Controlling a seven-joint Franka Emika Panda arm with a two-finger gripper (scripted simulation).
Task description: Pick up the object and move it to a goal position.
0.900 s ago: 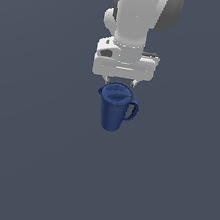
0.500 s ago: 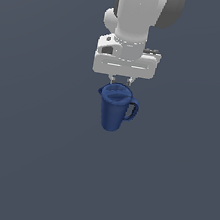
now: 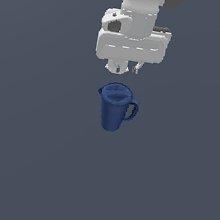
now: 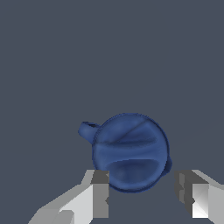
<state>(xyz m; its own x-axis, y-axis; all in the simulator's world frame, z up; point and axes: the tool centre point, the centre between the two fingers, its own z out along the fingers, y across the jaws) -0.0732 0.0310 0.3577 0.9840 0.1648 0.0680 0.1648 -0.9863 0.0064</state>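
Exterior view: the claw [image 3: 127,68] hangs directly above the pitcher [image 3: 115,108], w/ clear grey background showing between fingertips and lid; 0.5–0.9 s ago the tips sat right at the rim, so the arm has risen while the pitcher has stayed where it was, upright on the grey table [image 3: 31,170], handle toward the exterior view's right, small spout toward the exterior view's left. Only the short tips of the fingers [image 3: 117,68] show under the white hand block, so their spread is hard to read here. Wrist view: the claw [image 4: 142,190] is plainly apart, one finger on either side of the frame, nothing held between; the pitcher [image 4: 130,151] appears from above as a round lidded top, w/ a small projection at one side of the rim and a second bump at the opposite edge; which is handle vs. spout cannot be told from this angle. Meaning for the task: the lift came w/o a grasp, i.e. pickup not yet done; probably a re-approach is needed, w/ descent and closure on body or handle.
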